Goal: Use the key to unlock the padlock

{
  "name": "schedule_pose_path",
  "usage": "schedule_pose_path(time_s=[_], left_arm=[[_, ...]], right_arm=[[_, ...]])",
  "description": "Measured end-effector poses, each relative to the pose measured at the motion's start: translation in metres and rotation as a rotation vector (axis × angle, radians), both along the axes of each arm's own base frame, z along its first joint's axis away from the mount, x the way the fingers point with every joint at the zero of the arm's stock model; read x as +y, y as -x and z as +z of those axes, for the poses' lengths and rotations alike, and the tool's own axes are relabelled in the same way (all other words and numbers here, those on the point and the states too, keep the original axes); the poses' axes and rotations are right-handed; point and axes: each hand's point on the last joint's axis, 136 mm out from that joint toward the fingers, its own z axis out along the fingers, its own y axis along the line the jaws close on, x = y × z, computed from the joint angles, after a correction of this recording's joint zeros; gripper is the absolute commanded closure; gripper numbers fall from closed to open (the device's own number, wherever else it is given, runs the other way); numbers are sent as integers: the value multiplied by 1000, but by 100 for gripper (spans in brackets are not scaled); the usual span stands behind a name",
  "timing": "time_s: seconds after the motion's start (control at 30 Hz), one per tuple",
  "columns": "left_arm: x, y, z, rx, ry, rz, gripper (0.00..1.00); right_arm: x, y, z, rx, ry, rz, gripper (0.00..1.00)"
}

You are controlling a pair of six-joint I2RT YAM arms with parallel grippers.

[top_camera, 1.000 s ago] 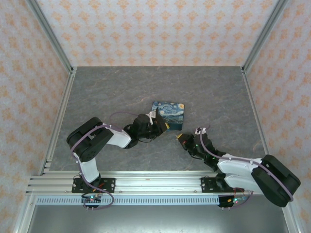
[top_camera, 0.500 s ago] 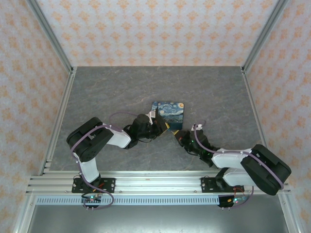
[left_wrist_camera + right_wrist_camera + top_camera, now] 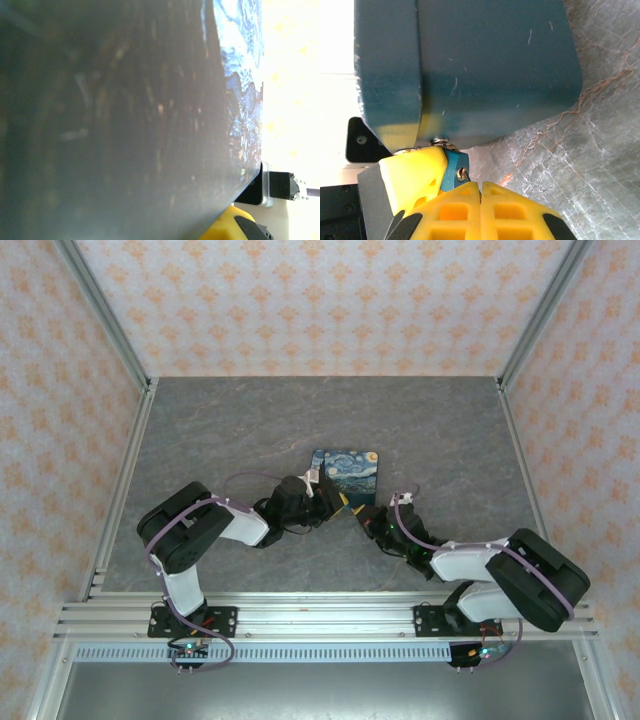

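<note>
A flat square box with a starry-night top lies mid-table. My left gripper [image 3: 335,500] is shut on the small teal padlock at its near edge. In the left wrist view the box's dark side [image 3: 125,125] is pressed close to the camera, with one yellow fingertip [image 3: 235,222] at the bottom. My right gripper [image 3: 366,522] sits at the box's near edge. In the right wrist view it [image 3: 481,192] is shut, and the teal padlock is just beyond its tips. The key's metal end meets the padlock's keyhole, beside the left gripper's yellow finger [image 3: 412,175].
Grey marbled tabletop [image 3: 220,430] lies around the box, walled by patterned panels with metal posts at the corners. The aluminium rail [image 3: 320,615] that carries both arm bases runs along the near edge. Bare table [image 3: 590,150] lies to the right of the right gripper.
My right gripper has moved left, from a short way off to the box's near edge. The left gripper and the padlock have stayed put.
</note>
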Motion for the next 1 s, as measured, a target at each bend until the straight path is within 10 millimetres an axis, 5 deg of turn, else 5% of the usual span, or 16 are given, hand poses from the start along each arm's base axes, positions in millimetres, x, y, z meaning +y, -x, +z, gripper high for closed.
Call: schedule_pose_path(time_s=[1.0], left_arm=[[2,-1,0,0,1,8,100]], right_arm=[[1,-5,-2,9,-5,-2,100]])
